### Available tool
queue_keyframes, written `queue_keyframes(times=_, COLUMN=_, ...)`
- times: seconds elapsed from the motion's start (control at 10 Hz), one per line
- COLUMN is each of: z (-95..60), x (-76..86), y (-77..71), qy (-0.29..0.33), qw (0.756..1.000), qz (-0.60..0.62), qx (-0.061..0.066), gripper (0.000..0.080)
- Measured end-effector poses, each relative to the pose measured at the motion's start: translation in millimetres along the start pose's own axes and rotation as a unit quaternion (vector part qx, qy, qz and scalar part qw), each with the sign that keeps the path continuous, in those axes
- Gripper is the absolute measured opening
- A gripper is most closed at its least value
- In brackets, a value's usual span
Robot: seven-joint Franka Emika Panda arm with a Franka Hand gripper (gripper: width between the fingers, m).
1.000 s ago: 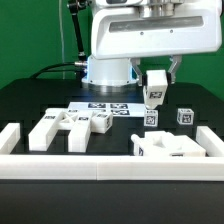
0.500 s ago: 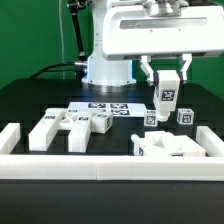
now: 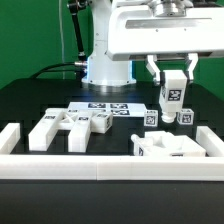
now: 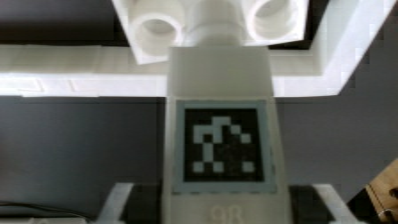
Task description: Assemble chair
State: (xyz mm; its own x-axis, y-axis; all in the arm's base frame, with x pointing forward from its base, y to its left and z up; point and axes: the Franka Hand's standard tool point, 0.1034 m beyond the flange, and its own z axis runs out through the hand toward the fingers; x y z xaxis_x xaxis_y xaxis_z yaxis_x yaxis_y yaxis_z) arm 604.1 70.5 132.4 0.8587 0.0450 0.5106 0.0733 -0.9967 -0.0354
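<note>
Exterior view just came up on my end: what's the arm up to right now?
The arm's gripper is shut on a tagged white bar and holds it upright, low over the black table on the exterior view's right. The bar's lower end hangs between one small tagged cube and another; whether it touches anything is unclear. A blocky white chair part lies in front, and other loose parts lie on the exterior view's left.

The exterior view is evenly and brightly lit; the border rail [image 3: 110, 166] is nearly washed out against the dark bench [image 3: 30, 102]. The wrist view is rendered soft, with the tagged bar [image 4: 222, 120] blurred throughout.
</note>
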Motion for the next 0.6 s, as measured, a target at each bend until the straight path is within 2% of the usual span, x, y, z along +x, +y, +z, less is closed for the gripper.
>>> queue_keyframes(times=0.2, z=9.5, x=-2.1, y=-15.9, qy=-0.004, qw=1.000, qz=-0.011, qx=0.008, gripper=0.0291)
queue_keyframes(times=0.6, z=11.9, x=-3.1, y=-14.6, qy=0.010, qw=1.000, qz=-0.013, qx=0.006, gripper=0.0291)
